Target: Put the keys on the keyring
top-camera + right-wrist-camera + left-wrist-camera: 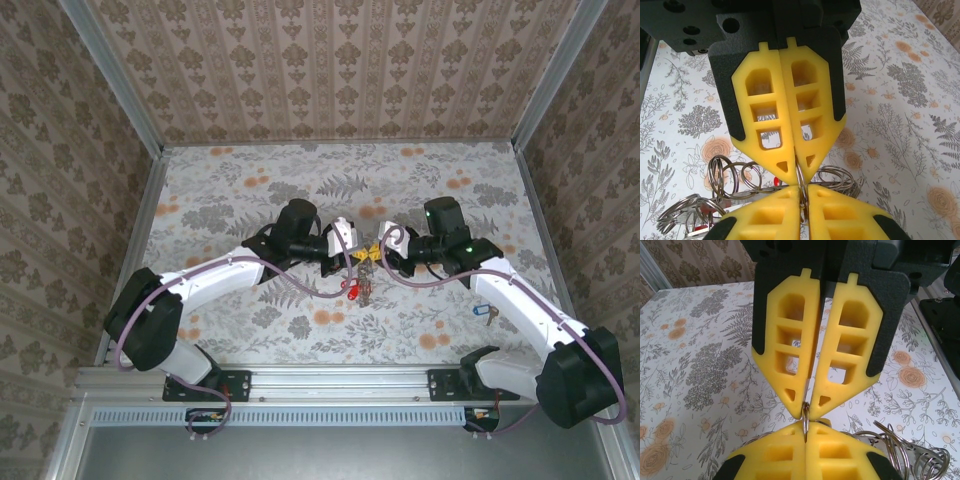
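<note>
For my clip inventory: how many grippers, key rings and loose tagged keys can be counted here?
Grippers: 2, the left gripper and the right gripper, tips meeting, the left pinching the ring wire, the right closing on it
Rings: several, the key rings hanging between them
Loose keys: 1 clearly seen, the blue-tagged key lying on the table beside the right arm
Total: more than 4

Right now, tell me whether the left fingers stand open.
No, the left fingers are pressed shut, pinching the thin wire of the keyring between their tips.
</note>
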Tool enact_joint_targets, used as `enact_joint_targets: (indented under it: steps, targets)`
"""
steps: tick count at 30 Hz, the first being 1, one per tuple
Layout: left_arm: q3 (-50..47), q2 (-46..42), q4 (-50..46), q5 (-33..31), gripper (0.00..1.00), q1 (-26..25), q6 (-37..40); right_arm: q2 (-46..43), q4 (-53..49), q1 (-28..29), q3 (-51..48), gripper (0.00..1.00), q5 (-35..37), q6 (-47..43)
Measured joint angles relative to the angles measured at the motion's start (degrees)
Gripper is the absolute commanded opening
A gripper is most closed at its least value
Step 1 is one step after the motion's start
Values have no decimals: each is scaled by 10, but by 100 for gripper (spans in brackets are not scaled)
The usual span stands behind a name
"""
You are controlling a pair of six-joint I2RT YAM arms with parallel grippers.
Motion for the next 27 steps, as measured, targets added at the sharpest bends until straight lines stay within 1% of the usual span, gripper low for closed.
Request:
enact_joint_targets:
  steps: [2, 4, 5, 7, 9, 12, 15, 22, 27]
  targets:
    - [0, 0, 2, 1, 0, 0, -1, 0, 0, -2, 0, 13, -3, 0]
    - [0, 0, 5, 2, 0, 0, -1, 0, 1, -3, 0, 7, -8, 0]
    - [-1, 0, 6, 2, 0, 0, -1, 0, 1, -4, 0, 6, -9, 0]
    - [-1, 0, 6, 3, 0, 2, -2, 2, 3, -5, 0, 0, -12, 3]
    - [-1, 0, 6, 3, 2, 3, -2, 3, 5, -5, 0, 0, -13, 5]
    - [-1, 0, 2, 1, 13, 3, 0, 4, 4, -5, 0, 0, -15, 5]
    - [1, -3, -11, -9, 14, 2, 8, 4, -4, -5, 0, 0, -15, 5]
    - [54, -2, -104, -45, 17, -9, 50, 4, -4, -3, 0, 0, -12, 5]
    - [63, 4, -119, -59, 18, -17, 60, 4, -6, -2, 0, 0, -11, 5]
